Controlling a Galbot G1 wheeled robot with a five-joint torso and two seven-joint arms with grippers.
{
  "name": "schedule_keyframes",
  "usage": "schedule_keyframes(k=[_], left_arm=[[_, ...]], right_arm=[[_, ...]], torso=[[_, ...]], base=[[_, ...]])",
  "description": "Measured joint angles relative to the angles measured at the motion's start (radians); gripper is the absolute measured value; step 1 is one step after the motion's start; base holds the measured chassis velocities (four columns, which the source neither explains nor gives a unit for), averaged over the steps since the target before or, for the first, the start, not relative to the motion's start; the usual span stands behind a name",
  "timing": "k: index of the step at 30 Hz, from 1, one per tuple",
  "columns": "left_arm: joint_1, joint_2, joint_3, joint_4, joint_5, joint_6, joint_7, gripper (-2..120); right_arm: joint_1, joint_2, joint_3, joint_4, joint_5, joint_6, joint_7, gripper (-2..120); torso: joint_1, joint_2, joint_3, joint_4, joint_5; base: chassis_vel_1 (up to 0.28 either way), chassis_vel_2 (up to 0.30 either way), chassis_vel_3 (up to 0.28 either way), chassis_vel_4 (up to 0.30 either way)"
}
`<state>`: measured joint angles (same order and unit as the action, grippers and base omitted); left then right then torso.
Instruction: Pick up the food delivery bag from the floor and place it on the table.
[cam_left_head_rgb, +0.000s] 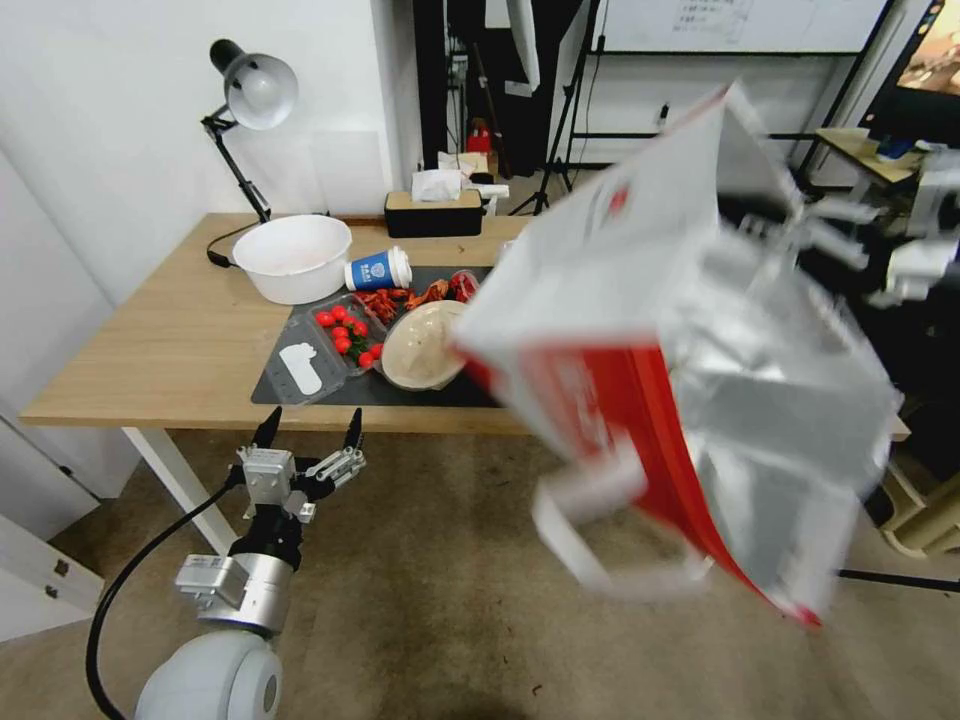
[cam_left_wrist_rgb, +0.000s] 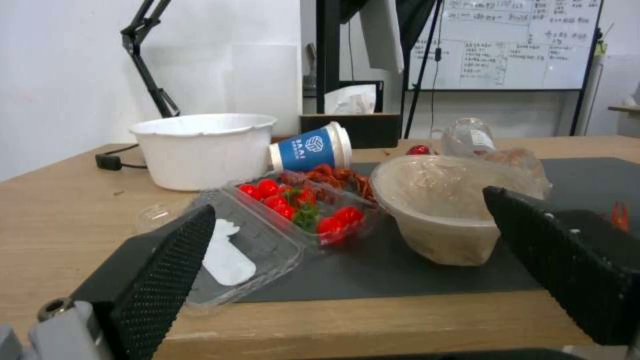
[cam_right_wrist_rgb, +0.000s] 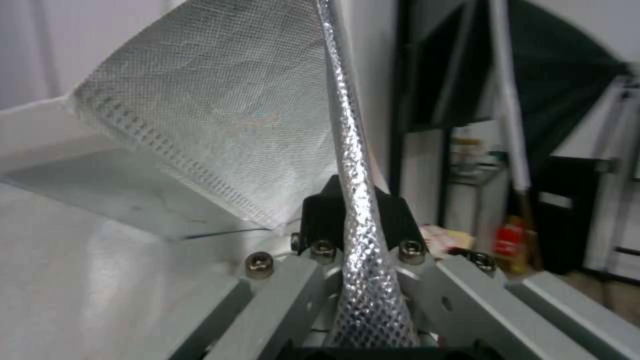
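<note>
Foil edge of the food delivery bag (cam_right_wrist_rgb: 353, 165) sits pinched in your right hand (cam_right_wrist_rgb: 353, 220), so the bag (cam_left_head_rgb: 690, 340) hangs tilted above the floor (cam_left_head_rgb: 450, 600), right of the bench (cam_left_head_rgb: 180, 350). It looks light and floppy; that thin rim may slip. Long axis slants, opening down-right, straps dangling near. Left hand (cam_left_head_rgb: 310, 432) waits wide, empty.

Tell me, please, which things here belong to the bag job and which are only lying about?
Belong to the job:
food delivery bag, held in the air
right gripper, shut on its foil edge
table
floor

Only lying about:
white bowl
blue paper cup
tomato tray
desk lamp
left gripper, open, idle
</note>
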<state>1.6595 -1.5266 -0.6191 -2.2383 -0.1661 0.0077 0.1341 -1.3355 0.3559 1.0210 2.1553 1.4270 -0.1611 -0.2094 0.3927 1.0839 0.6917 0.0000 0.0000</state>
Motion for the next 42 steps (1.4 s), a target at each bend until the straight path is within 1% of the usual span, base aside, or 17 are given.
schedule_keyframes(k=[1, 4, 5, 8, 14, 19, 29, 42], left_arm=[[0.000, 0.000, 0.000, 0.000, 0.000, 0.000, 0.000, 100], [-0.001, -0.001, 0.004, 0.002, 0.002, 0.000, 0.003, 100], [-0.001, -0.001, 0.004, 0.002, 0.002, 0.000, 0.003, 100], [0.000, -0.001, 0.005, 0.002, 0.003, 0.000, 0.005, 100], [0.002, 0.000, 0.005, 0.002, 0.003, -0.001, 0.006, 100], [0.005, -0.007, 0.008, 0.000, 0.008, -0.003, 0.010, 100], [0.008, -0.009, 0.007, 0.001, 0.010, -0.011, 0.012, 100], [0.009, -0.009, 0.007, 0.004, 0.010, -0.011, 0.012, 100]], right_arm=[[0.000, 0.000, 0.000, 0.000, 0.000, 0.000, 0.000, 0], [0.015, 0.011, -0.029, 0.012, -0.017, 0.004, 0.147, 0], [0.015, 0.011, -0.029, 0.012, -0.017, 0.004, 0.147, 0], [0.020, 0.021, -0.046, 0.004, -0.024, 0.004, 0.212, 0], [0.022, 0.025, -0.054, -0.003, -0.024, 0.005, 0.234, 0], [0.024, 0.051, -0.084, -0.012, -0.029, 0.012, 0.260, 0], [0.040, 0.124, -0.162, -0.033, -0.091, 0.013, 0.304, 0], [0.063, 0.165, -0.207, -0.052, -0.120, 0.012, 0.322, 0]], torso=[[0.000, 0.000, 0.000, 0.0000, 0.0000], [0.000, 0.000, 0.000, 0.0000, 0.0000], [0.000, 0.000, 0.000, 0.0000, 0.0000], [0.000, 0.000, 0.000, 0.0000, 0.0001], [0.000, -0.001, 0.000, 0.0000, 0.0000], [0.000, -0.001, -0.001, 0.0000, -0.0001], [0.000, -0.001, -0.001, 0.0000, 0.0000], [0.000, -0.001, -0.001, 0.0000, 0.0000]], base=[[0.000, 0.000, 0.000, 0.000], [0.000, 0.000, 0.000, 0.000], [0.000, 0.000, 0.000, 0.000], [0.000, 0.000, 0.000, 0.000], [0.000, 0.000, 0.000, 0.000], [0.000, 0.000, 0.000, 0.000], [0.000, 0.000, 0.000, 0.000], [0.000, 0.000, 0.000, 0.000]])
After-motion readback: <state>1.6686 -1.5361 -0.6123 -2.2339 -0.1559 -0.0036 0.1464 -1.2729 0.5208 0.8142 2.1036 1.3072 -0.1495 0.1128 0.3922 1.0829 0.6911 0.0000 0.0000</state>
